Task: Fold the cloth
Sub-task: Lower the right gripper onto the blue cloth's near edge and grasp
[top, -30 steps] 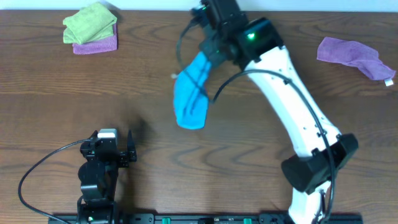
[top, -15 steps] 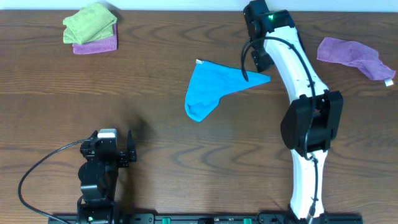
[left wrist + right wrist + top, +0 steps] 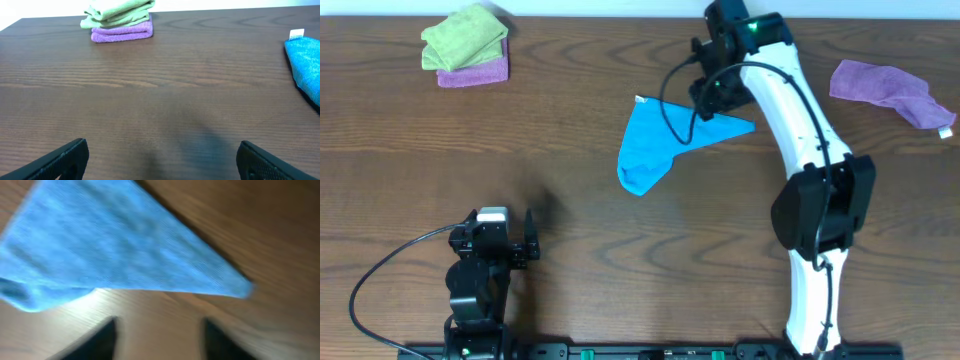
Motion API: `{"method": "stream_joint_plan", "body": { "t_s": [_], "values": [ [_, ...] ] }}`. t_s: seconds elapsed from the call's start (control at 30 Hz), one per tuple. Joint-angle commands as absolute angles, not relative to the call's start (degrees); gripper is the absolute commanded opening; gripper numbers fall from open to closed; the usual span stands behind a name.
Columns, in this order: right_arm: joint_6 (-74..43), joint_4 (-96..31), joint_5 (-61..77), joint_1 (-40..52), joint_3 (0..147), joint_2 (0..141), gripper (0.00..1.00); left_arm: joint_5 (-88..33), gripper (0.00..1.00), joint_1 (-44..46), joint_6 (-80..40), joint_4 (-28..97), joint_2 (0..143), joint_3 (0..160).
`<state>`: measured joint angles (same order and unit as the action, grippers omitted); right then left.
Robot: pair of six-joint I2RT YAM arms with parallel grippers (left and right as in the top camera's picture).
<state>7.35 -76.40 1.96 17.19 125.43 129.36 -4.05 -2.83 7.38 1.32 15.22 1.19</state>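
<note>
The sky-blue cloth (image 3: 665, 143) lies crumpled in a rough triangle on the wood table, its point reaching right. It fills the upper part of the blurred right wrist view (image 3: 115, 245), and its edge shows at the right of the left wrist view (image 3: 306, 64). My right gripper (image 3: 712, 92) hovers over the cloth's right corner; its fingers (image 3: 157, 340) are apart and hold nothing. My left gripper (image 3: 510, 240) rests near the front left, open and empty (image 3: 160, 160), far from the cloth.
A lime-green cloth on a purple one (image 3: 467, 45) is stacked at the back left, also in the left wrist view (image 3: 120, 20). Another purple cloth (image 3: 890, 88) lies crumpled at the back right. The right arm (image 3: 800, 150) stretches across the right side.
My right gripper carried the cloth rightwards, laid it on the table and let go. It has now shifted slightly left above the cloth's corner. The left arm has not moved.
</note>
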Motion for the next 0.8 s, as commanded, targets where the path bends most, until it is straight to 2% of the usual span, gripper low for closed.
{"method": "stream_joint_plan", "body": {
  "t_s": [0.0,0.1,0.17,0.4,0.63,0.77],
  "values": [
    [8.91,-77.67,6.28,19.38,126.21,127.76,0.21,-3.16,0.95,-2.59,7.73,4.19,14.87,0.25],
    [11.16,-80.93,8.93,21.43,126.19,127.76,0.30,-3.18,0.95,-2.59,7.73,4.19,14.87,0.25],
    [12.99,-81.89,9.65,23.53,126.19,127.76,0.32,-3.18,0.95,-2.59,7.73,4.19,14.87,0.25],
    [12.78,-81.67,0.01,30.72,123.76,126.30,0.53,-3.18,0.95,-2.59,7.73,4.19,14.87,0.25],
    [11.42,-79.85,-7.86,33.50,117.27,113.06,0.60,-3.18,0.95,-2.59,7.73,4.19,14.87,0.25],
    [11.38,-76.16,-9.74,32.91,104.57,101.89,0.63,-3.16,0.95,-2.59,7.73,4.19,14.87,0.25]
  ]
}}
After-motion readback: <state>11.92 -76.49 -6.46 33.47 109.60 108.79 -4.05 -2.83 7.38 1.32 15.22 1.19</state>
